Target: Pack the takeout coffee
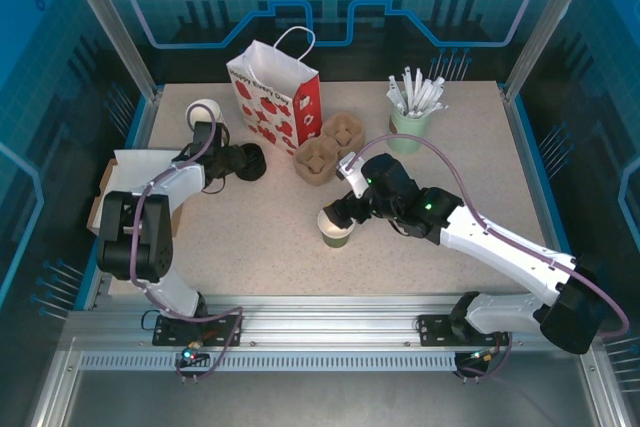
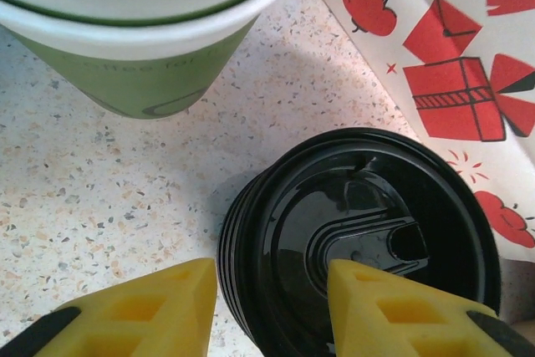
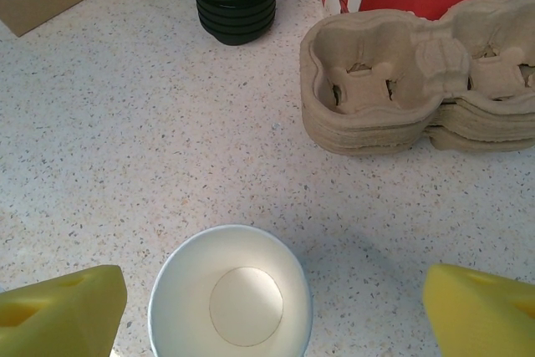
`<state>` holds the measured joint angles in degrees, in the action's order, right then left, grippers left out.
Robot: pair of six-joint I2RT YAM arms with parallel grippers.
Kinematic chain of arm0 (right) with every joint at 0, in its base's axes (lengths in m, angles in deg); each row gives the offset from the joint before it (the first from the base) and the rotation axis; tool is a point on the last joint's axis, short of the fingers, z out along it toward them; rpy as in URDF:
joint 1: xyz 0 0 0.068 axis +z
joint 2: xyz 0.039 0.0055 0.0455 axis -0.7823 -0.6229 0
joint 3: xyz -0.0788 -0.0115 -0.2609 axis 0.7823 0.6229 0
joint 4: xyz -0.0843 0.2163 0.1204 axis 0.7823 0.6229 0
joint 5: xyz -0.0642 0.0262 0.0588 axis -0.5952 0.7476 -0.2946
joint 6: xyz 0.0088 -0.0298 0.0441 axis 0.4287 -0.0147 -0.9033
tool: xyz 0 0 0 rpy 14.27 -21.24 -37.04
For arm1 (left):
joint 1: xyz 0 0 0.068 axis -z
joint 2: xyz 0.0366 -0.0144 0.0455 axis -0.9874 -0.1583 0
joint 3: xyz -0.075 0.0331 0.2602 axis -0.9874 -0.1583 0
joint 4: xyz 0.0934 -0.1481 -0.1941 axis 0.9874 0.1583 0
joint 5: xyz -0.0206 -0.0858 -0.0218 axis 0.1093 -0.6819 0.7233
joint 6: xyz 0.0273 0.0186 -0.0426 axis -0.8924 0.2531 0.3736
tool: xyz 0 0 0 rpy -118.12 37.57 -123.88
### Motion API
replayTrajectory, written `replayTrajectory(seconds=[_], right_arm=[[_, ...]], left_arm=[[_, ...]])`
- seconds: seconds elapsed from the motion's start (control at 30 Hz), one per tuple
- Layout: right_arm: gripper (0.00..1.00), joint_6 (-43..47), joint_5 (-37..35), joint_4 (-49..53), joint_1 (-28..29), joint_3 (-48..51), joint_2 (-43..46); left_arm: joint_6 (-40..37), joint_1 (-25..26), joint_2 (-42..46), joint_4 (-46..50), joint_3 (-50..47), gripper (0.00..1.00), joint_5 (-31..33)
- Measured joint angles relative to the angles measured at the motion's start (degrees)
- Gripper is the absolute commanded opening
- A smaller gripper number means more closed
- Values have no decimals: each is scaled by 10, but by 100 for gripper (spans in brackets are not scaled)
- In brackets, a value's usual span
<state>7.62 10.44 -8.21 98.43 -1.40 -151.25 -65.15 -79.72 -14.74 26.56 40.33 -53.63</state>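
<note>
Right tool (image 1: pixel 338 215) above open green cup (image 1: pixel 335 233)

Left arm (image 1: pixel 165 192): shoulder link stands up at the left edge of the tabletop (image 1: pixel 260 247), elbow bent, forearm reaching forward and to the right, kept low. Left claw (image 1: pixel 238 160) slants down, pointing right. Its yellow fingers (image 2: pixel 159 311) are drawn partway in with a gap between the pads. Can't tell if they're gripping.

Right arm (image 1: pixel 500 247): stretched long from its base at the near right, white forearm running left and away, black wrist (image 1: pixel 395 192) bent over. Right claw (image 1: pixel 335 217) tips downward, its yellow fingers (image 3: pixel 58 311) spread wide apart, pads touching nothing.
</note>
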Motion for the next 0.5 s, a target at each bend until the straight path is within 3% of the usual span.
replayTrajectory(seconds=[0.3,0.5], right_arm=[[93,0,-2,0,0,0,0],[93,0,-3,0,0,0,0]], left_arm=[[-6,-3,-9,4,4,27,0],[-6,-5,-10,6,7,25,0]])
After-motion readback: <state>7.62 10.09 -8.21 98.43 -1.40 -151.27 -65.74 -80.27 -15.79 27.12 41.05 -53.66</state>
